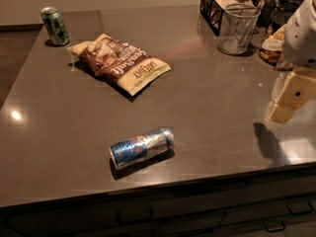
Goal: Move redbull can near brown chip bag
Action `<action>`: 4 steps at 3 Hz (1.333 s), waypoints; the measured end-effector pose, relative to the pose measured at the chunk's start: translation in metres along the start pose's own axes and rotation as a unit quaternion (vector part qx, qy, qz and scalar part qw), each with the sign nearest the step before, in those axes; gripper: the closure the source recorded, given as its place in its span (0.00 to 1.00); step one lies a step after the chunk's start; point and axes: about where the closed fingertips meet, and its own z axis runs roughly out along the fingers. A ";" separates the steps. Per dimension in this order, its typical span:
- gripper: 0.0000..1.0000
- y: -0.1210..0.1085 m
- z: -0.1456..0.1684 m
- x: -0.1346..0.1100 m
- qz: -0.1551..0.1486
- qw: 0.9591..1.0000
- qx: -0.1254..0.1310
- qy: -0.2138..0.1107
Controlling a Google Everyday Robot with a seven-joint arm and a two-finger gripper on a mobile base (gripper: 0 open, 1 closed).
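Note:
The redbull can (pixel 142 147) lies on its side near the front edge of the dark countertop (pixel 207 98). The brown chip bag (pixel 118 61) lies flat at the back left, well apart from the can. My gripper (pixel 288 100) is at the right edge of the view, above the counter's right side and far to the right of the can. It holds nothing that I can see.
A green can (pixel 55 26) stands upright at the back left corner. A wire mesh cup (pixel 238 28) and a black wire rack (pixel 217 6) stand at the back right, with more items behind my arm. The counter's front edge runs just below the redbull can.

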 end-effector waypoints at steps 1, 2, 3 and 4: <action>0.00 0.000 0.000 0.000 0.000 1.000 0.000 0.000; 0.00 -0.002 0.000 -0.004 0.003 1.000 -0.005 -0.006; 0.00 -0.002 0.004 -0.032 -0.009 0.999 -0.030 -0.044; 0.00 0.014 0.018 -0.073 -0.057 0.994 -0.052 -0.073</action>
